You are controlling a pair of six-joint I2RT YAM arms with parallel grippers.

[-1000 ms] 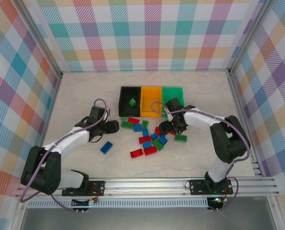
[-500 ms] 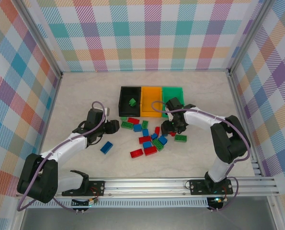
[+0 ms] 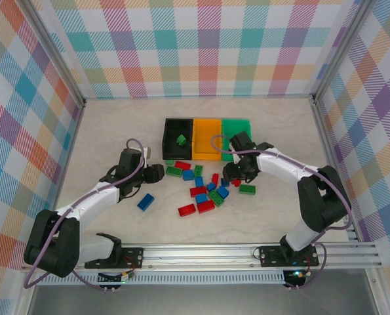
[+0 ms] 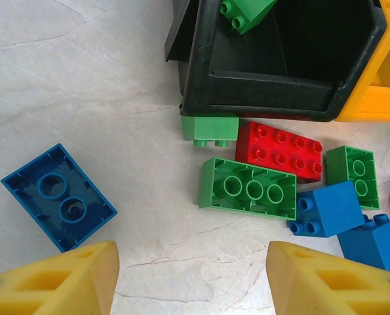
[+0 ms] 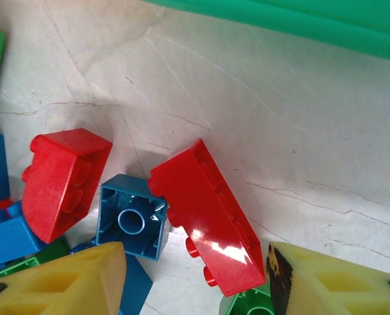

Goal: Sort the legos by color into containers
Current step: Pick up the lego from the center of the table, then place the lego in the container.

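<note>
The right gripper (image 5: 195,256) has narrowed its jaws around a long red brick (image 5: 204,210) on the table (image 5: 293,131) beside the green bin (image 5: 299,26). They are not yet pinching it, so a pick is likely starting. The left gripper (image 4: 191,256) holds its jaws apart and empty, near a green brick (image 4: 250,190).

Table (image 3: 103,125) lies bare at 6 o'clock of the pile (image 3: 204,190) and beyond the bins (image 3: 208,155) (blue brick (image 3: 145,201) alone at 8). Bins block 12. Left gripper (image 4: 191,262): bare floor in the gap, green brick (image 4: 250,188) at 12. Right gripper (image 5: 195,262): red brick (image 5: 208,216) in the gap, green bin (image 5: 280,20) wall at 12.
</note>
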